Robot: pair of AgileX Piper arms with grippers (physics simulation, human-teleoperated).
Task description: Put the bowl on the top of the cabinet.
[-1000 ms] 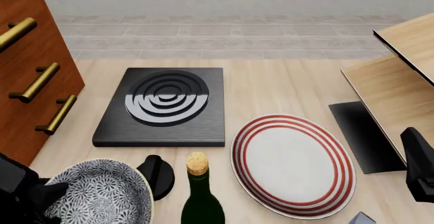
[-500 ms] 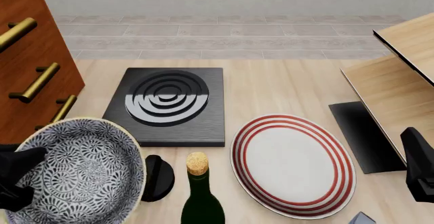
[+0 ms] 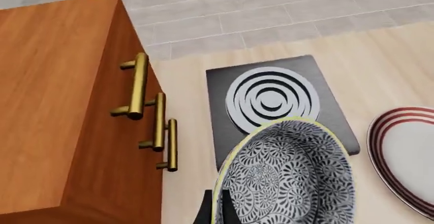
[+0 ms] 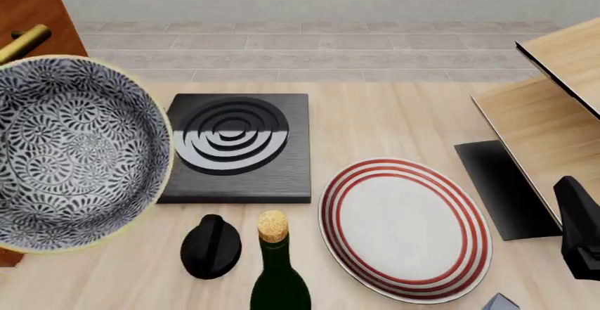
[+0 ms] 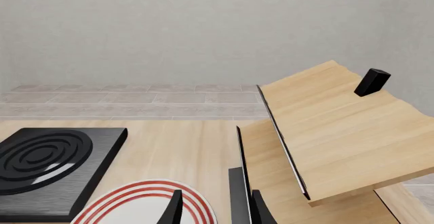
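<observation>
The bowl [image 4: 75,152], black-and-white floral with a pale yellowish rim, is held high at the left, tilted with its inside toward the camera, and hides most of the cabinet's front. The reddish-brown cabinet [image 4: 36,6] shows only at the top left corner there. In the left wrist view the cabinet [image 3: 61,107] with its brass handles stands beside the bowl [image 3: 288,178]. My left gripper [image 3: 217,210] is shut on the bowl's rim and is hidden behind the bowl in the front view. My right gripper [image 5: 217,211] is open and empty, low at the right over the table.
A black burner plate [image 4: 230,145] lies mid-table, a white plate with red rings [image 4: 403,218] to its right. A corked dark bottle [image 4: 277,271] and a black knob-shaped object [image 4: 211,247] stand at the front. A pale wood shelf unit [image 4: 553,106] stands on the right.
The left gripper has lifted the bowl from low at the front left up in front of the cabinet. The right arm has not moved.
</observation>
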